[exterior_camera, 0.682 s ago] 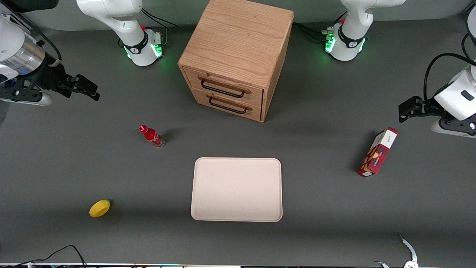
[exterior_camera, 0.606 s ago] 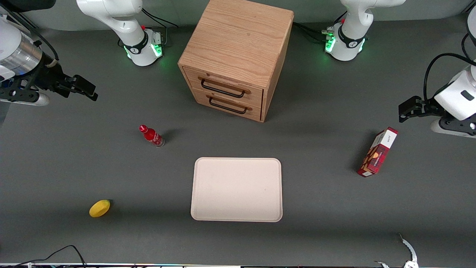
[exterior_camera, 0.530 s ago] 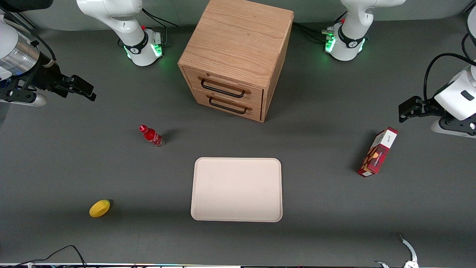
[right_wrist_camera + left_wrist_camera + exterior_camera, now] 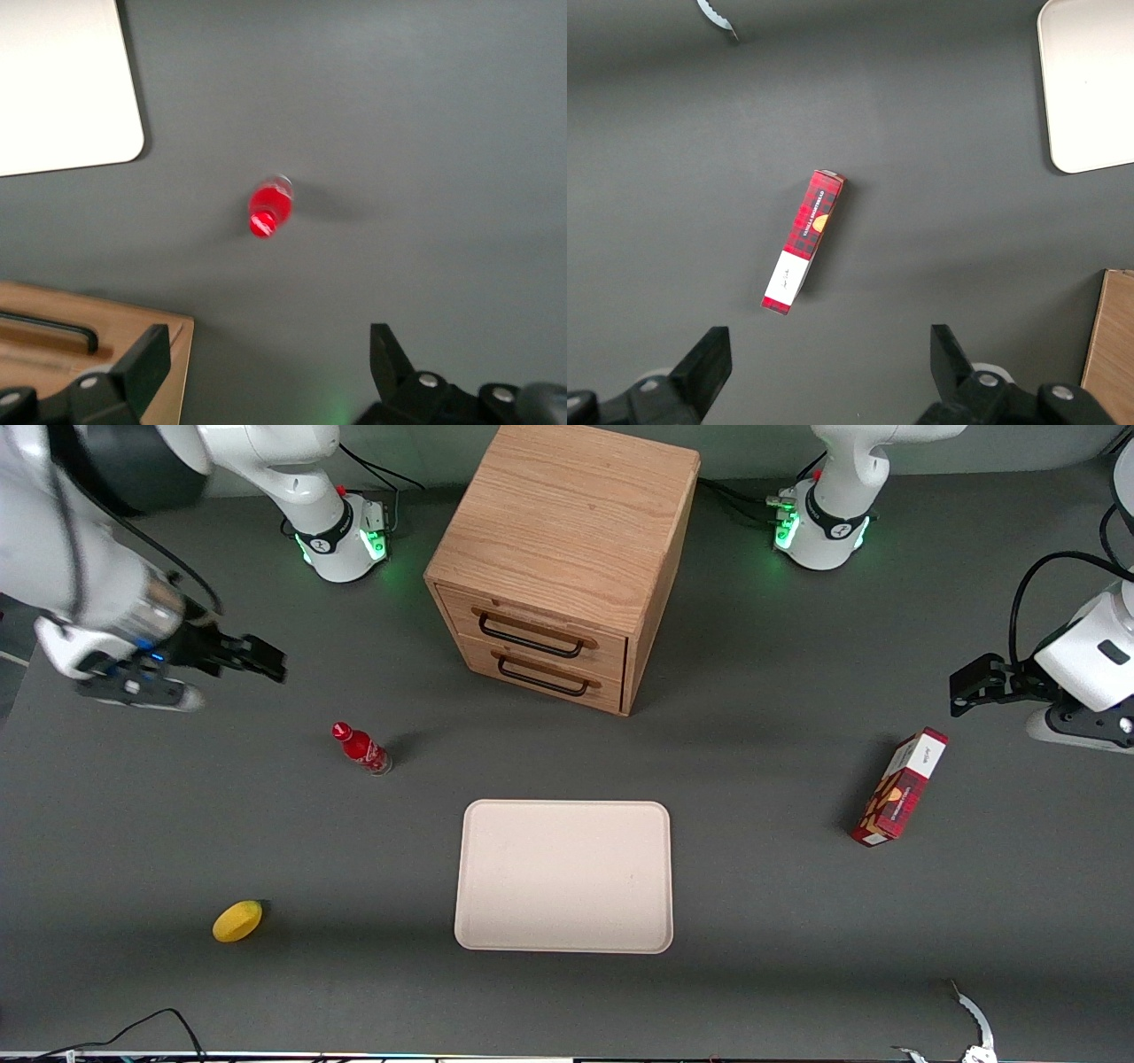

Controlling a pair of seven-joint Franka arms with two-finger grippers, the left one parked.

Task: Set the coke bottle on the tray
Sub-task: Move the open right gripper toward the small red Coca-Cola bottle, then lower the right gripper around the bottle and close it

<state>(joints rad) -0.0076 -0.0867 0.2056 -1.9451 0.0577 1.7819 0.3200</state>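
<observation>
The approach step is in hand: the tool (image 4: 266, 666) is held released above the surface, apart from the bottle (image 4: 361, 747), which stands upright near the tray (image 4: 563, 876). Next, lowering around the bottle and a clench are called for
</observation>
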